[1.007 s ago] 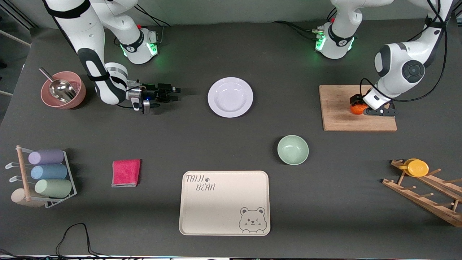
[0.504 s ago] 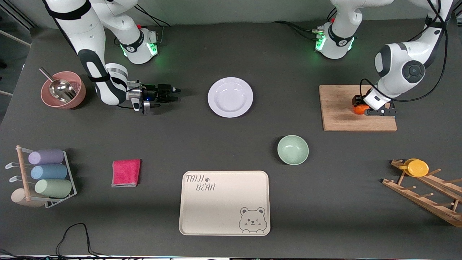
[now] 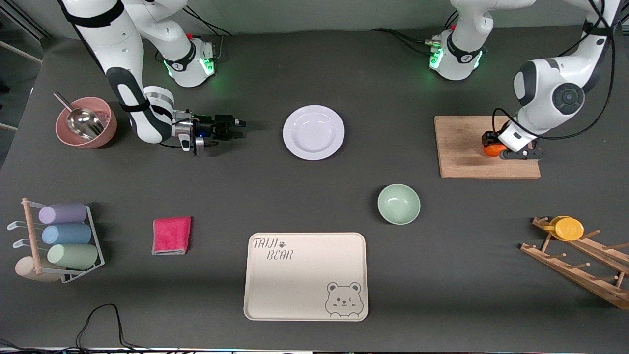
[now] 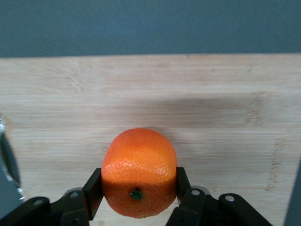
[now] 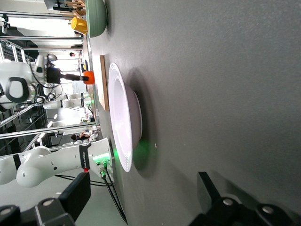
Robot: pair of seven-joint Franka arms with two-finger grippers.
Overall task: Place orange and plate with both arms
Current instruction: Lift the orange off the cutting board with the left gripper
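The orange (image 3: 492, 150) (image 4: 138, 172) is a small bright fruit over the wooden board (image 3: 462, 147) (image 4: 211, 103) at the left arm's end of the table. My left gripper (image 3: 494, 147) (image 4: 137, 184) is shut on it, one black finger pressed on each side. I cannot tell whether the fruit still touches the board. The white plate (image 3: 313, 132) (image 5: 123, 117) lies on the table mid-way between the arms. My right gripper (image 3: 239, 121) (image 5: 141, 188) hovers low beside it toward the right arm's end, pointing at its rim, open and holding nothing.
A pale green bowl (image 3: 398, 204) and a cream bear tray (image 3: 305, 276) lie nearer the camera than the plate. A pink cloth (image 3: 171, 235), a pink bowl with a metal scoop (image 3: 86, 122), a cup rack (image 3: 59, 241) and a wooden rack with a yellow cup (image 3: 570, 228) stand around.
My left gripper has shut on the orange and shifted it slightly toward the left arm's end of the board. The right arm has hardly moved.
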